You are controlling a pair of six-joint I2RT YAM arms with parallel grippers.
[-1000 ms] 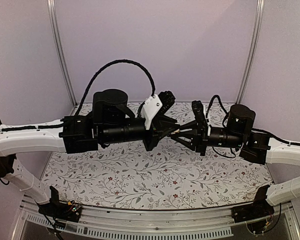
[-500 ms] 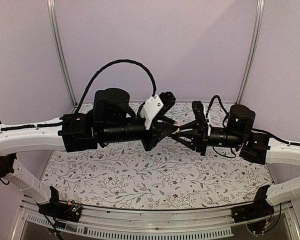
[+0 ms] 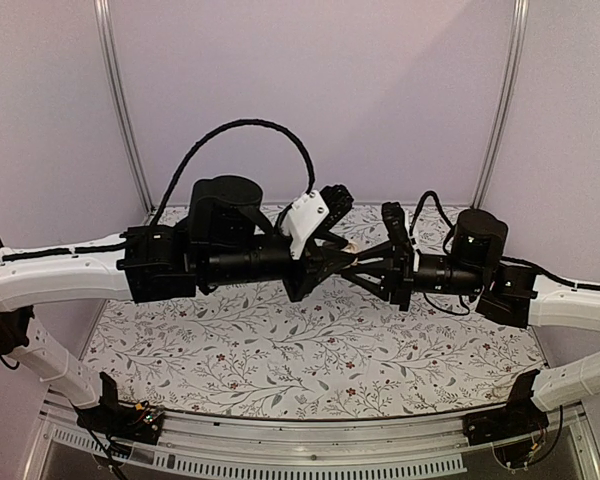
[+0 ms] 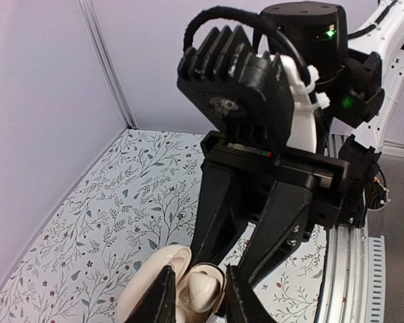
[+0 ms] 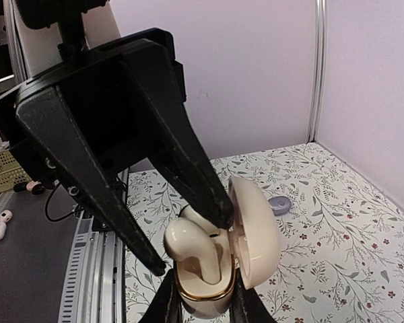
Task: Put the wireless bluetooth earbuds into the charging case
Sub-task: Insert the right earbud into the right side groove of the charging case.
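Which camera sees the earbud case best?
Right wrist: the open charging case sits close and clear, with an earbud in it. Left wrist cuts it off at the bottom edge; top external shows only a speck.

Top view overhead, rearward; wrist views close, opposed, sharing case (image 5: 256,232).

Left arm (image 3: 70,275) and right arm (image 3: 570,305) stretch inward, fingers (image 3: 328,263) meeting midair.

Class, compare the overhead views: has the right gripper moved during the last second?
No, hardly at all. The right gripper, holding the charging case, has stayed practically in the same place in the picture.
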